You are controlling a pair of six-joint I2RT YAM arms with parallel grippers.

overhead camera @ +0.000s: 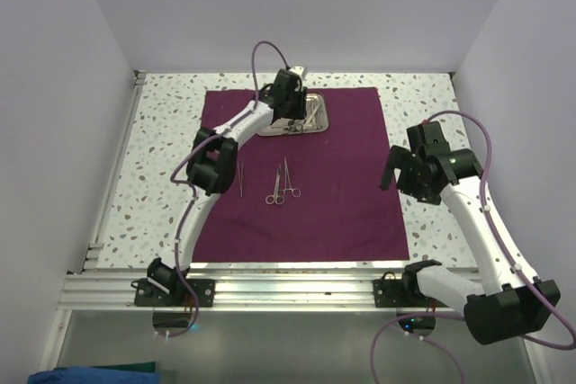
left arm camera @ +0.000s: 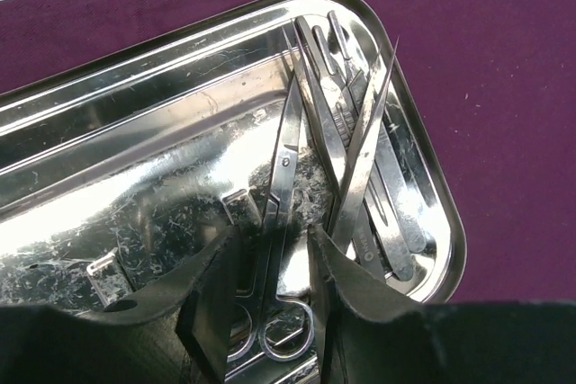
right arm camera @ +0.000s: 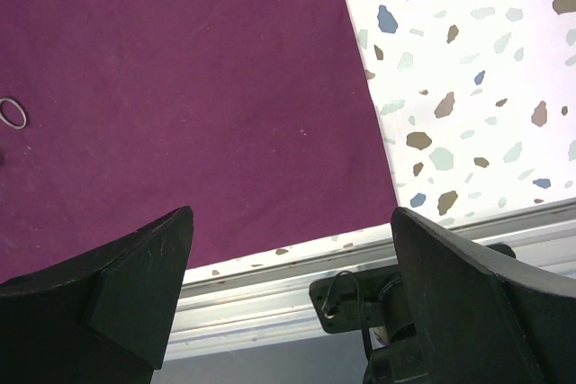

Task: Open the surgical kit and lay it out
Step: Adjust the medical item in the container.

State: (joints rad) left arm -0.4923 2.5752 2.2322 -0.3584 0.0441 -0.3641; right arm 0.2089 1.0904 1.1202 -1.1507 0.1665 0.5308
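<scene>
The plum cloth (overhead camera: 333, 195) lies spread flat on the table. The steel tray (overhead camera: 313, 119) stands at its far middle. My left gripper (overhead camera: 290, 107) is down in the tray (left arm camera: 135, 177). Its fingers (left arm camera: 270, 236) are open and straddle a pair of scissors (left arm camera: 286, 146) lying in the tray, with a gap on each side at the tips. Tweezers (left arm camera: 364, 141) and other thin tools are piled at the tray's right end. Thin tweezers (overhead camera: 240, 177) and two ring-handled tools (overhead camera: 274, 188) (overhead camera: 290, 179) lie side by side on the cloth. My right gripper (overhead camera: 400, 171) is open, empty and raised over the cloth's right edge (right arm camera: 290, 218).
The terrazzo table top (overhead camera: 162, 159) (right arm camera: 468, 87) surrounds the cloth (right arm camera: 180, 87). An aluminium rail (overhead camera: 288, 290) (right arm camera: 270, 303) runs along the near edge, with the arm bases on it. A tool's ring handle (right arm camera: 11, 112) shows at the left edge of the right wrist view. White walls close in the sides.
</scene>
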